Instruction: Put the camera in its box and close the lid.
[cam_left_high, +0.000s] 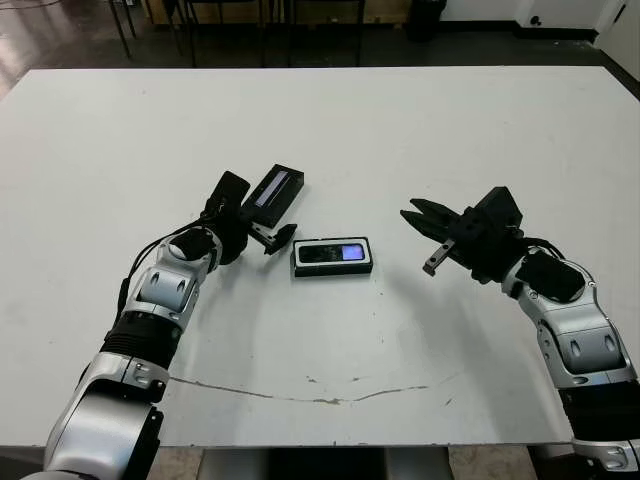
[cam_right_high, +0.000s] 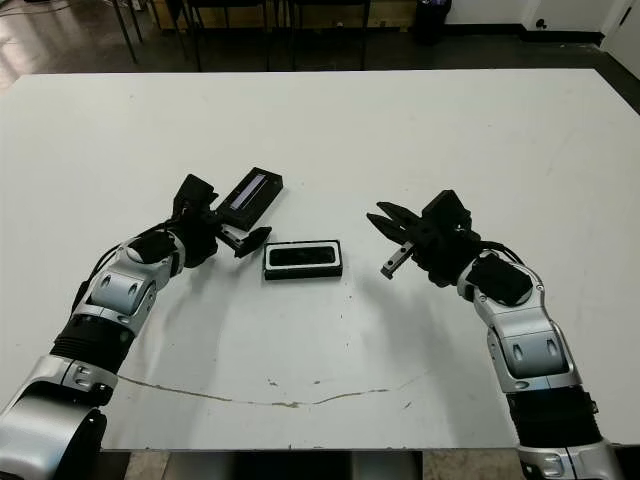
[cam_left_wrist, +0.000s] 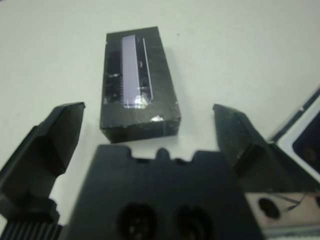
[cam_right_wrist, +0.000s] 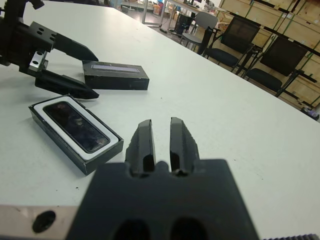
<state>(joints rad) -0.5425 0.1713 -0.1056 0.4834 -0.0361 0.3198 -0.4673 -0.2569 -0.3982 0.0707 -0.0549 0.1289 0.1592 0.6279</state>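
The lid (cam_left_high: 273, 190) lay flat on the table (cam_left_high: 400, 130), apart from the box (cam_left_high: 333, 257) and further from us, with its pale strip facing up. Its long axis ran obliquely, pointing away from the left gripper (cam_left_high: 262, 232). We saw that this gripper was wide open and held nothing; its fingers (cam_left_wrist: 47, 145) stood on both sides of the lid's near short end, not touching it. So we judged the left arm to be clearly the nearer one for the lid.

The camera (cam_right_wrist: 77, 127) was already lying in the box, along its length. The right gripper (cam_left_high: 425, 241) was well apart to the right of the box, empty, with a visible gap between its fingers.

The left gripper's fingertips were both visible in the left wrist view, and the box appeared there only as a corner.
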